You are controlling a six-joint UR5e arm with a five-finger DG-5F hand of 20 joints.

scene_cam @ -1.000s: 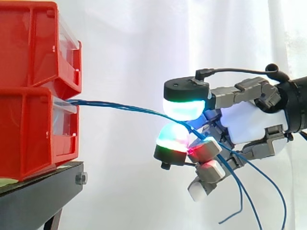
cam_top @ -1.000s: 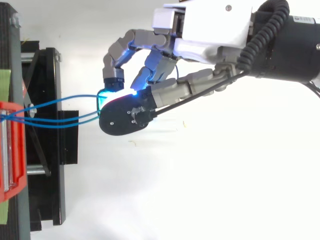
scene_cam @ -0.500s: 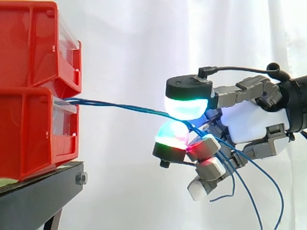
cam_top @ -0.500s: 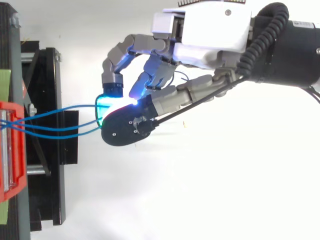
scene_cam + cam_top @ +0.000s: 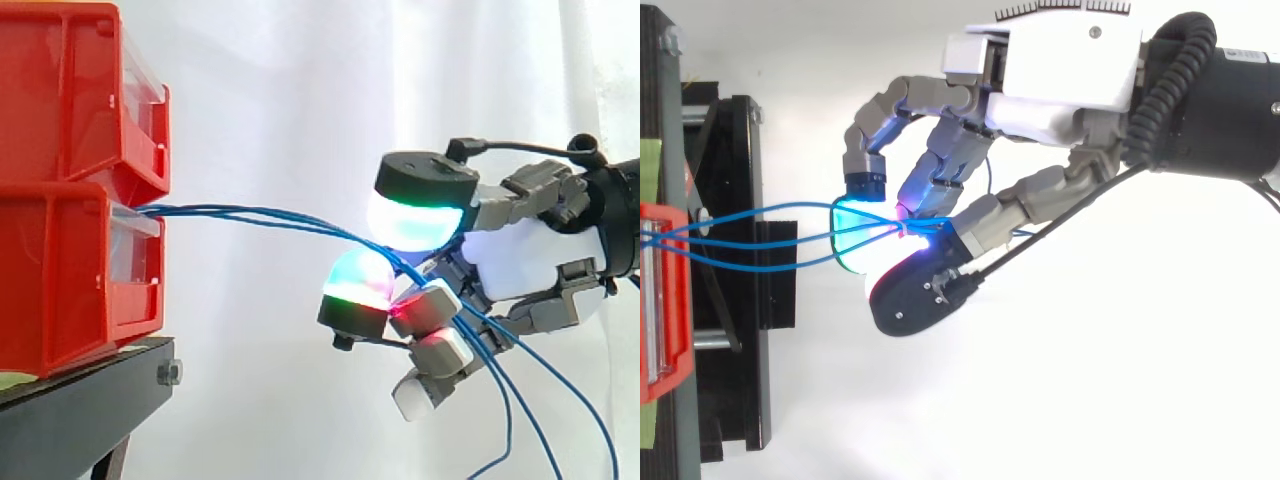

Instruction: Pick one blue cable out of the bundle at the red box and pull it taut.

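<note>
**White curtain, red bins, blue cables bunched in the hand**

3 blue cables (image 5: 260,215) leave the front lip of the lower of 2 red bins (image 5: 60,280) and run to the right in a shallow arc, lying close together. From above they cross just off the bin, fan apart over the stand, then draw in to one spot at the hand. None is straight; each has a gentle bow. Past the hand their free ends hang down in loose curves at the lower right of the side view.

The hand (image 5: 530,265) comes in from the right with its fingers curled. All 3 cables pass through it, under the cyan-green pad of the thumb (image 5: 415,215) and over the curled fingers (image 5: 425,305), where they are bunched and held. The thumb pad stands above the foremost fingertip, which glows cyan over red, and there is a gap between the two. From above, the thumb is swung out toward the view's lower edge, beside that fingertip and not on it. How hard the strands are gripped cannot be told.

The bins are stacked one on the other on a black stand (image 5: 90,395) at the left, well apart from the hand. A white curtain (image 5: 280,90) hangs behind everything.
</note>
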